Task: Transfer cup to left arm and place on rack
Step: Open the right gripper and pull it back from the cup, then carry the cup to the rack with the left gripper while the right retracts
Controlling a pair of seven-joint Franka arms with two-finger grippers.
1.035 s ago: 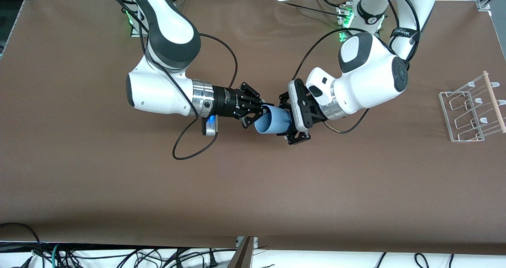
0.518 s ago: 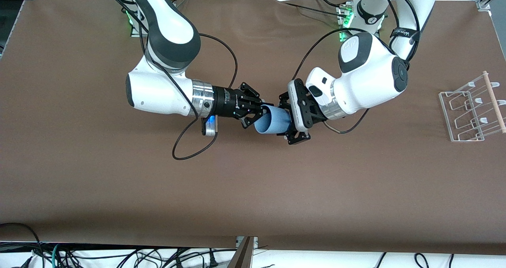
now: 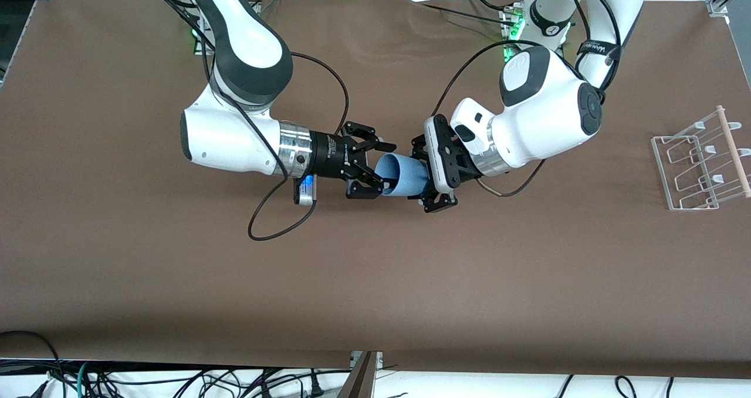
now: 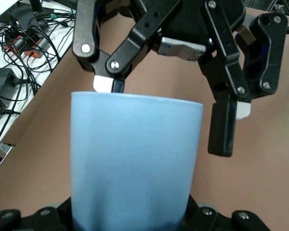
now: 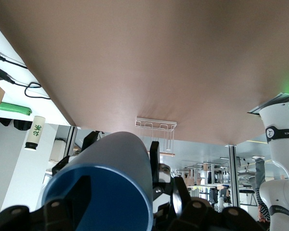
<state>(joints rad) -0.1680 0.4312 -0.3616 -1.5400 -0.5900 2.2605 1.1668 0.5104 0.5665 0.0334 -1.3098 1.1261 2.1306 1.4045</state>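
The cup (image 3: 403, 176) is held on its side in the air at the centre of the front view, over the middle of the table (image 3: 375, 280), its open mouth turned toward the right arm and its base toward the left arm (image 3: 540, 116). The left gripper (image 3: 431, 175) is clamped on the base end, which leaves the rim end free for release — in the left wrist view the tumbler rises out of that gripper's own linkage at the bottom of the frame. The right gripper (image 3: 378, 169) sits at the rim with its fingers (image 4: 104, 83) spread; the wrist view shows one pad just beside the rim and the other standing clear of the wall, so it no longer grips the cup. The load appears to rest on the left gripper alone — the handover is judged essentially complete. The rack (image 3: 701, 163) stands at the right edge of the frame, toward the left arm's end of the table, well apart from both grippers; placing the cup there remains to be done.
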